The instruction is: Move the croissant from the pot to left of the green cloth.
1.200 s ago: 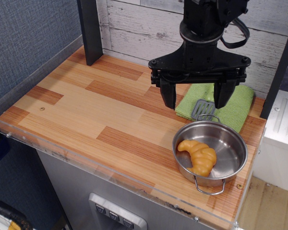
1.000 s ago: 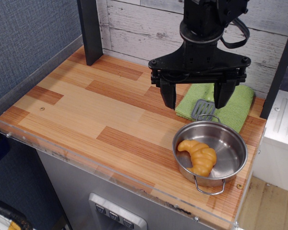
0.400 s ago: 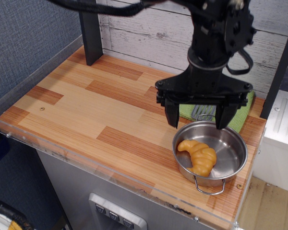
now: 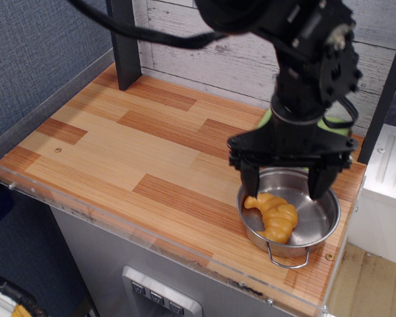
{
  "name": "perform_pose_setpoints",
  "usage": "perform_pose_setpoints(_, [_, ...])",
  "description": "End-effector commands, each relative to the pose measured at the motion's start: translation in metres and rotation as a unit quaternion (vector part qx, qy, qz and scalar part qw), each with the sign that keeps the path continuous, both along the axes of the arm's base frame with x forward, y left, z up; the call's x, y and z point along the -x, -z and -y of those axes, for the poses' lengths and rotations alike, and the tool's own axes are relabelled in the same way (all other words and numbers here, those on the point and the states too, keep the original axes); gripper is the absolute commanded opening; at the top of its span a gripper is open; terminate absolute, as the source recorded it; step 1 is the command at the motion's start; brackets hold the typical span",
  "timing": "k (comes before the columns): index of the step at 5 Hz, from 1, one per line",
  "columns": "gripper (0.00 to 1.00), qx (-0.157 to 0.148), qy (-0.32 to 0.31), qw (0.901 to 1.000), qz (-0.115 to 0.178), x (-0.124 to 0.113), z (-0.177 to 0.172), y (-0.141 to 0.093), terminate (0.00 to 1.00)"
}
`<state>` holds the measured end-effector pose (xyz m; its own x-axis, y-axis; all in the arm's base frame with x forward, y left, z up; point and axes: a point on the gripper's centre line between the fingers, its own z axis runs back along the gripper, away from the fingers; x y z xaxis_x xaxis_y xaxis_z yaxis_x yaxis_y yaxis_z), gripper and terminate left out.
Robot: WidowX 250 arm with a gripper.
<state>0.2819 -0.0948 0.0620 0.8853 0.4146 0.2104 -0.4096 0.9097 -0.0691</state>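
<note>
A glossy golden-orange croissant (image 4: 274, 216) lies in the left part of a shallow shiny steel pot (image 4: 322, 218) at the front right of the wooden table. My black gripper (image 4: 288, 188) hangs open over the pot, its two fingers spread wide, the left fingertip just above the croissant's upper end and the right one over the pot's right side. It holds nothing. The lime-green cloth (image 4: 336, 123) lies behind the pot, mostly hidden by the arm; only small bits show.
A dark post (image 4: 124, 43) stands at the back left of the wooden tabletop (image 4: 119, 139). A clear plastic rim runs along the front and left edges. A white wall panel is behind, a white cabinet (image 4: 383, 191) at the right.
The gripper has moved forward and down, from above the green cloth to just over the pot and croissant. It stays open. The spatula and most of the cloth are now hidden.
</note>
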Motion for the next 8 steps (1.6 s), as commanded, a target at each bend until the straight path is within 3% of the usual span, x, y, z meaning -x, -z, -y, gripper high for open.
perform_pose_setpoints(1, [1.00, 0.017, 0.005, 0.9998, 0.010, -0.008, 0.017, 0.007, 0.00])
perform_pose_setpoints(8, [1.00, 0.016, -0.010, 0.9998, -0.012, -0.015, 0.009, 0.036, 0.00])
